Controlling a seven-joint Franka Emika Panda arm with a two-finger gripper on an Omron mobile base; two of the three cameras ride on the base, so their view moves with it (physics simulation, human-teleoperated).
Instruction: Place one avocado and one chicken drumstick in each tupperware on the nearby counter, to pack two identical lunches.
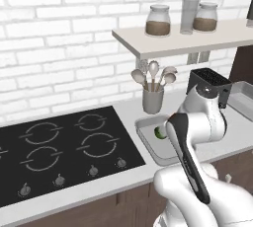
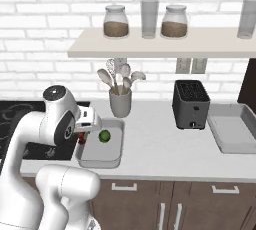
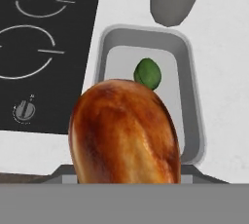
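1. No words, brand names, numbers or labels can be read anywhere in these views.
2. The black cooktop (image 1: 64,147) carries white ring markings around its burners, with small white printed marks, too small to read, beside its knobs.
3. The two glass jars (image 2: 116,21) on the wall shelf bear no labels.
4. The black toaster (image 2: 190,103) shows no brand or printed marking on its front.
5. The grey utensil holder (image 2: 120,102) is plain.
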